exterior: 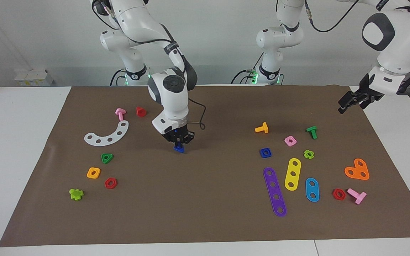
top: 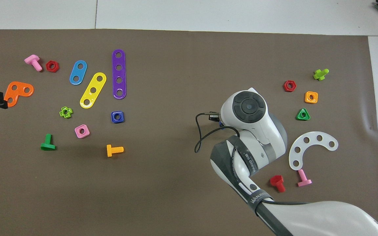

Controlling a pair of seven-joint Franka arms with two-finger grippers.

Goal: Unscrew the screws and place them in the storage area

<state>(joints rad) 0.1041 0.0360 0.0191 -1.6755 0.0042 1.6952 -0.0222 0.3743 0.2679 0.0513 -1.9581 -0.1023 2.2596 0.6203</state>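
My right gripper (exterior: 178,144) is shut on the blue screw (exterior: 178,149), stem up between the fingers and triangular head down, just over the brown mat (exterior: 205,213) near its middle. I cannot tell whether the head touches the mat. In the overhead view the right arm's hand (top: 249,108) hides the screw. The storage area lies toward the right arm's end, around the white curved strip (exterior: 107,134), with green (exterior: 107,158), orange (exterior: 93,172) and red (exterior: 111,183) nuts. My left gripper (exterior: 353,99) waits raised over the mat's edge at the left arm's end.
Toward the left arm's end lie purple (exterior: 274,191), yellow (exterior: 293,174) and blue (exterior: 312,189) strips, a blue square nut (exterior: 265,153), an orange bolt (exterior: 262,128), a green bolt (exterior: 312,132) and an orange plate (exterior: 357,170). A pink bolt (exterior: 120,113) and red bolt (exterior: 140,111) lie near the white strip.
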